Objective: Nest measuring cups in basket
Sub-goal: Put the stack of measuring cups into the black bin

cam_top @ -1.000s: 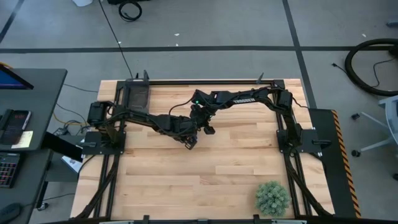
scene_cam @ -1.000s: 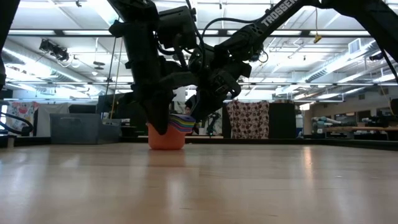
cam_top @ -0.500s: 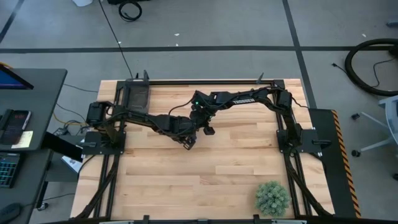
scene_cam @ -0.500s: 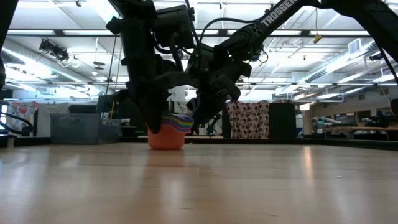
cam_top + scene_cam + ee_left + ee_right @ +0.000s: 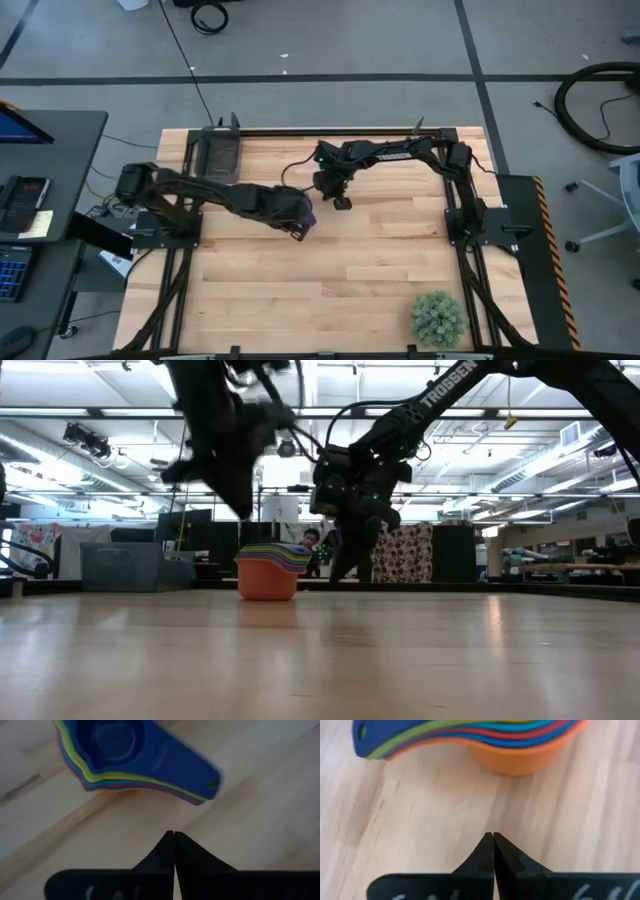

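Both arms moved off nested measuring cups (image 5: 268, 572) — low view only.

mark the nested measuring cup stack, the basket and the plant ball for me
nested measuring cup stack (image 5: 268, 576): low view, on the orange outer cup's wall.
basket (image 5: 221, 155): high view, on its dark floor, at the table's far left corner.
plant ball (image 5: 437, 318): high view, on the middle of its spiky green top.
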